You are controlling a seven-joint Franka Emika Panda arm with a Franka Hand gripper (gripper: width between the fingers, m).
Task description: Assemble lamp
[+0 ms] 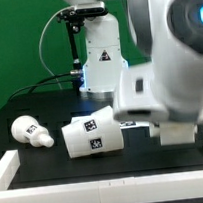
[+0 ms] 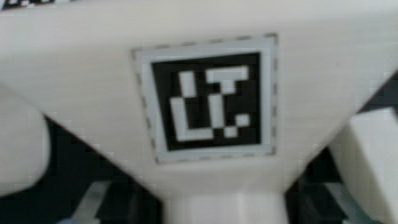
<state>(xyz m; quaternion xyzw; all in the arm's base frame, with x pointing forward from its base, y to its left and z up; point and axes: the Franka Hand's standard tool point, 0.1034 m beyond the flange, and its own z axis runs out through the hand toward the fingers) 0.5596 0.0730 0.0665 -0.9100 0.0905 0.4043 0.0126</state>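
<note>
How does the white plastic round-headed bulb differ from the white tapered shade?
The bulb is smaller and round-headed; the shade is larger and tapered. The bulb lies apart at the exterior view's left; the shade lies beside the arm. Both are white, on their sides.

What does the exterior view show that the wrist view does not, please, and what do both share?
Only the exterior view shows the white round-headed plastic bulb lying on the black table at that view's left, and the large white robot arm. Only the wrist view shows a black-and-white square tag close up, its pattern clear. Both show white parts; the white hollow tapered plastic shade lies on its side in the exterior view.
</note>
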